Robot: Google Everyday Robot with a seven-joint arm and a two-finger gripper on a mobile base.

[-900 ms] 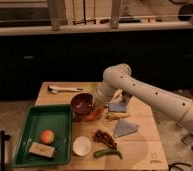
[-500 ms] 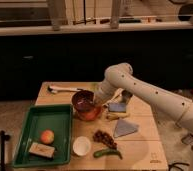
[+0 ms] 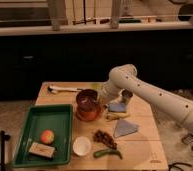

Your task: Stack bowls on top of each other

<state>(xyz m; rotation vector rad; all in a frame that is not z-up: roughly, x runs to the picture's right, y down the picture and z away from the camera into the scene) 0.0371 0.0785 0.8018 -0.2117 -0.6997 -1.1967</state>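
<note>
Evidently gripper (image 3: 99, 96) clamped on right rim of upper bowl (image 3: 86, 99), fingers narrow, rim pinched so bowl hung level. Upper bowl lay just left of fingers; second bowl (image 3: 88, 115) directly beneath it, lower-left of fingers, probably lined up for nesting. Contact between bowls: could not tell.

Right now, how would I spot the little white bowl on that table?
Find the green tray on the left. Just right of its near corner sits the small white bowl, paler and smaller than the dark red bowls behind it, where the robot's tool rests.
</note>
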